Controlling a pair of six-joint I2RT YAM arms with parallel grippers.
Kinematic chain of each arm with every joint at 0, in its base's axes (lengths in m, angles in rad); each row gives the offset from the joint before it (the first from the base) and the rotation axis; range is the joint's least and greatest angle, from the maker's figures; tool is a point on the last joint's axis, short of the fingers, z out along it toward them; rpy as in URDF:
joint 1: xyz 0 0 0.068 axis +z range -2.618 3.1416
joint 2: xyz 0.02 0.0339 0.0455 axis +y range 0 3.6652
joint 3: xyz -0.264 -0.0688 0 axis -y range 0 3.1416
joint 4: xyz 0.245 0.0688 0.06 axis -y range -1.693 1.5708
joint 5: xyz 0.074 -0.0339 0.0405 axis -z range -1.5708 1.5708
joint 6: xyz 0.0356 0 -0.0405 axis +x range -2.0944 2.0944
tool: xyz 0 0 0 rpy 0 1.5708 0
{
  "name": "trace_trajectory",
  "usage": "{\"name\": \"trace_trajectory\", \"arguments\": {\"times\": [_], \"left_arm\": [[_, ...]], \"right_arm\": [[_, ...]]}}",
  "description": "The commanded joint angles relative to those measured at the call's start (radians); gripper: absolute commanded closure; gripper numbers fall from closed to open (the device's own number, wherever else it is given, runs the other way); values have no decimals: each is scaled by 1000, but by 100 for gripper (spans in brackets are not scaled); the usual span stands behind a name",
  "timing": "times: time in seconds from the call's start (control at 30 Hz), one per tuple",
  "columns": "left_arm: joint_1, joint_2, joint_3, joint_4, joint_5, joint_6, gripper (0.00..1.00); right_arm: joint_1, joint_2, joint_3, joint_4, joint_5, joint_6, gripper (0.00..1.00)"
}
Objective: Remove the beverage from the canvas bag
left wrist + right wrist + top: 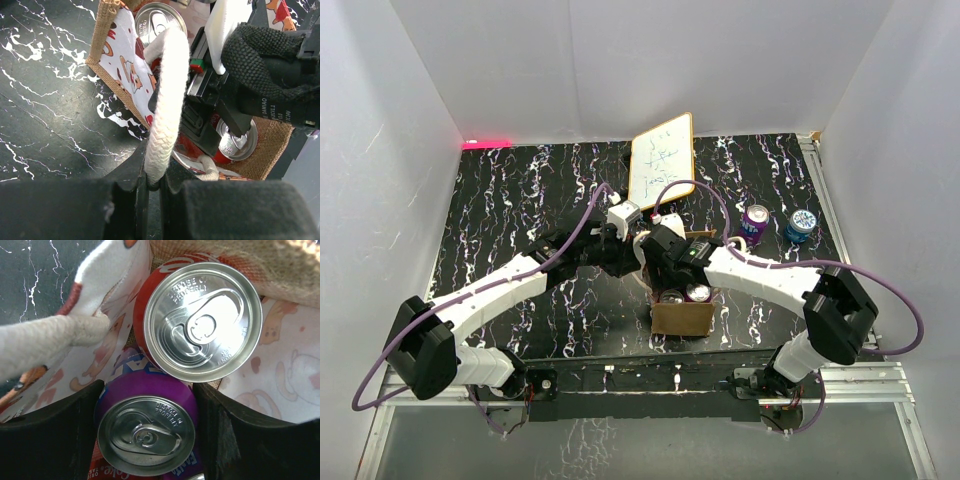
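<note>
In the canvas bag (682, 318), the upright purple can (142, 440) is gripped between the fingers of the right end effector (149, 432); the left end effector (150, 187) pinches 1 handle (167, 100).

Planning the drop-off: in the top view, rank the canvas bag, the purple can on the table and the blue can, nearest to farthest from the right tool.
1. canvas bag: the right tool reaches into it.
2. purple can: behind, to the right.
3. blue can: farther right, beside the purple one.
</note>
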Motion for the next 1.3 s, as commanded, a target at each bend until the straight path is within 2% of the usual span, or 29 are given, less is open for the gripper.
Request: {"name": "trace_trajectory", "arguments": {"times": [0.0,0.33,0.77,1.0,1.27], "left_arm": [[4,5,25,5,-38,21,100],[3,4,26,5,-36,21,100],[3,8,26,2,-39,22,100],[3,11,26,1,-40,22,100],[4,11,28,2,-40,23,100]], "right_arm": [[8,-28,-9,67,15,12,36],[9,-93,-13,82,19,7,59],[9,-161,13,82,-15,-5,83],[9,-258,30,77,-14,-7,92],[7,-376,54,65,28,-24,92]]}}
